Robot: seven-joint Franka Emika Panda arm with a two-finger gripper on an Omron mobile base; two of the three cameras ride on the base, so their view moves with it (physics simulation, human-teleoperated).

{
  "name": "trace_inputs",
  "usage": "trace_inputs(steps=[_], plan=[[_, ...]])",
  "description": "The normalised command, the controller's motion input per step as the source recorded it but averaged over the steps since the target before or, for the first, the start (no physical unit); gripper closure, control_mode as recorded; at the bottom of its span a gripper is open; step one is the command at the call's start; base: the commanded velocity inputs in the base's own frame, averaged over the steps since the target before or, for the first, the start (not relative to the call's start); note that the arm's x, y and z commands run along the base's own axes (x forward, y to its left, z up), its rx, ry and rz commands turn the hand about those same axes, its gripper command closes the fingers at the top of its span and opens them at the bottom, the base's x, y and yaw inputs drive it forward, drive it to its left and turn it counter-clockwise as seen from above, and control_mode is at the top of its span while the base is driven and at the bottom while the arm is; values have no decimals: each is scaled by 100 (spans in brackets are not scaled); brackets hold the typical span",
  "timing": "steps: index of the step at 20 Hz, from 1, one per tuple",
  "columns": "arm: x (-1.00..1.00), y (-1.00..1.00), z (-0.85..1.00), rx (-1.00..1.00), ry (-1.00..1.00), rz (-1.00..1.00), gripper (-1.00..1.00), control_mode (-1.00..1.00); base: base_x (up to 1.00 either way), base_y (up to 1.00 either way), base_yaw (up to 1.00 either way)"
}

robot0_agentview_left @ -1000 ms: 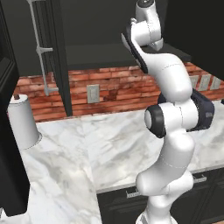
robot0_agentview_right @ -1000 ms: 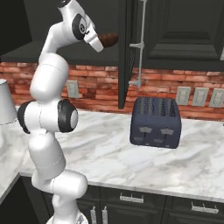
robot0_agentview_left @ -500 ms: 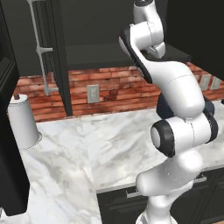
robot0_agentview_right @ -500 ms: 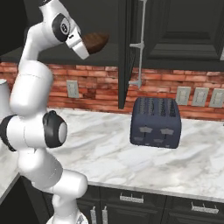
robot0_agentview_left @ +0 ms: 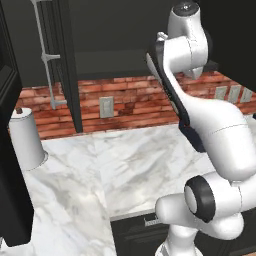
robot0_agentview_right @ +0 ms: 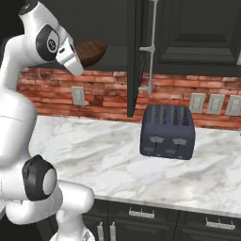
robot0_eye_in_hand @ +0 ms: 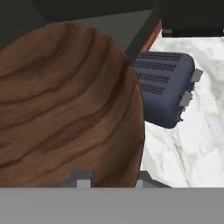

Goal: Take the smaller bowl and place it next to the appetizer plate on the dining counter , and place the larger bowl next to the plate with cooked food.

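Observation:
The smaller bowl, dark brown wood with clear grain, hangs high in the air in front of the open upper cabinet. My gripper is shut on its rim. In the hand view the smaller bowl covers the left and middle, with my gripper at its lower edge. The larger bowl, the appetizer plate, the plate with cooked food and the dining counter are out of view.
A dark blue toaster stands on the white marble wall counter, below and right of the bowl. An open dark cabinet door hangs just right of the bowl. A paper towel roll stands at the counter's left.
The arm has swung, carrying the wooden bowl left and slightly lower in the right base view. The elbow has moved down and out. The toaster and counter have stayed put.

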Motion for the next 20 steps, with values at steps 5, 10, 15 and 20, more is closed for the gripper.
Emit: trace_inputs(steps=[5, 10, 15, 20], plan=[[-100, 0, 8, 9, 6, 33, 100, -100, 0, 0, 0], [-97, 16, -3, 5, 9, 43, 100, -100, 0, 0, 0], [-63, 50, -3, -8, -19, 25, 100, -100, 0, 0, 0], [-47, 22, 15, -12, -15, 2, 100, -100, 0, 0, 0]])
